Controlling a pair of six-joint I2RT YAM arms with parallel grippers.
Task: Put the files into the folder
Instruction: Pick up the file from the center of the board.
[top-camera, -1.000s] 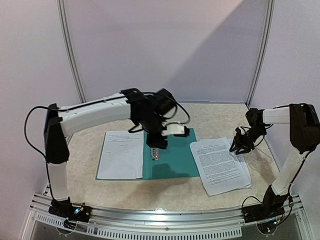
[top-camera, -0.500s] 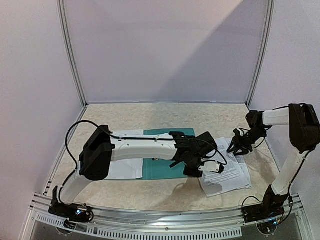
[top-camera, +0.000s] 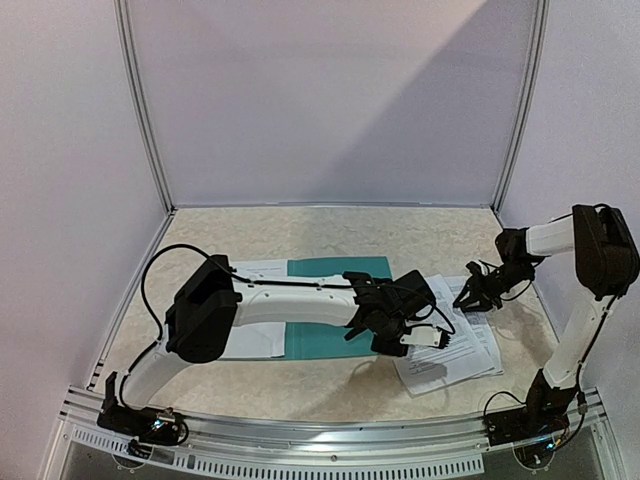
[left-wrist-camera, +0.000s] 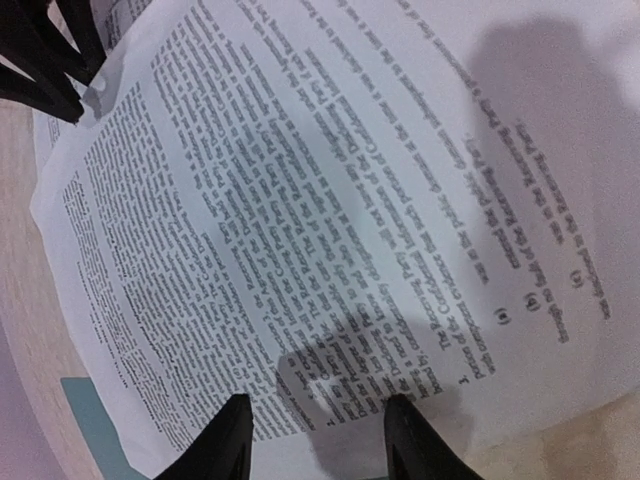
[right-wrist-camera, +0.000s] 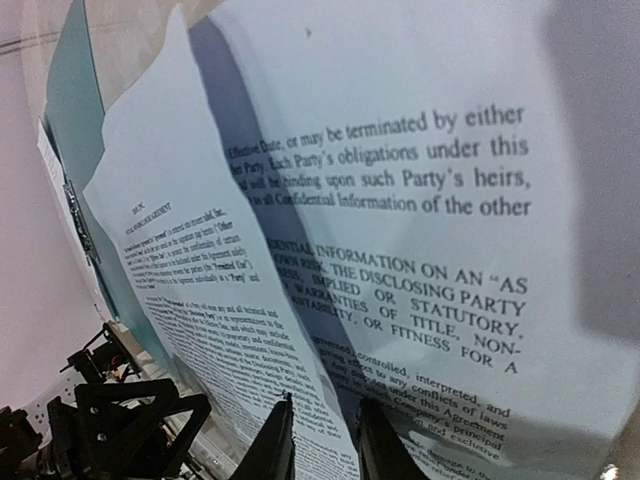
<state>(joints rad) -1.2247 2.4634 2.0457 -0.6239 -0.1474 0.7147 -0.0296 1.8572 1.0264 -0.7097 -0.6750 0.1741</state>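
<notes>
White printed files (top-camera: 468, 350) fanned, just right of teal folder (top-camera: 318, 340)

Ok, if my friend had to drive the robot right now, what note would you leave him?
Left gripper: open, over the loose stack of printed white paper sheets, which lies right of the folder.
Right gripper: at the stack's far edge, fingers nearly together around a sheet edge; grip unclear.
Flat teal-green folder: lying open, with one printed sheet on its left half.
Done: that sheet only.
Left: move the stack into the folder.
</notes>
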